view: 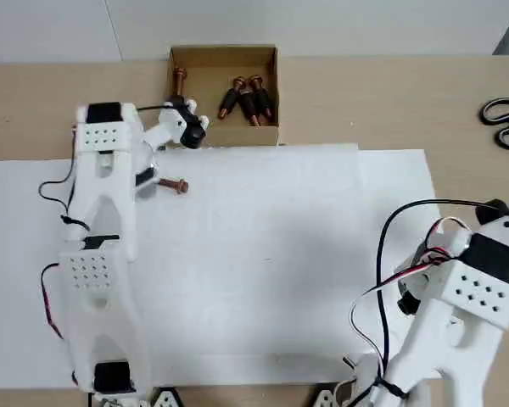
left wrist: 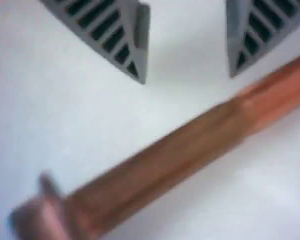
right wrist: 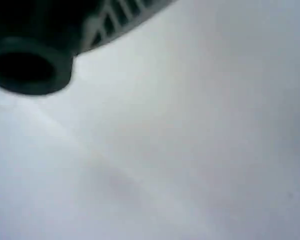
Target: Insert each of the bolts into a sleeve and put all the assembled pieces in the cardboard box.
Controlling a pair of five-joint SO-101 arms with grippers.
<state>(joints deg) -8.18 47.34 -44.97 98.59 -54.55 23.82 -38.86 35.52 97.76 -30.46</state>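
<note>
Your left jaws spread over the bolt point(left wrist: 155, 170) lying on the white sheet point(view: 280, 254) at 10 o'clock, cardboard box point(view: 223, 136) at 12 o'clock on the counter point(view: 390, 93) holding assembled pieces point(view: 246, 100), your right jaws beside a black sleeve point(right wrist: 27, 65), their grip impossible to tell

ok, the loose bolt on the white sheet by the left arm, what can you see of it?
The bolt lies flat on the white sheet, just short of the cardboard box, beside the left arm. Slim copper-brown metal shaft, wider head with a dull collar at one end, more orange toward the other. The left gripper hangs open over it; no contact visible.
</note>
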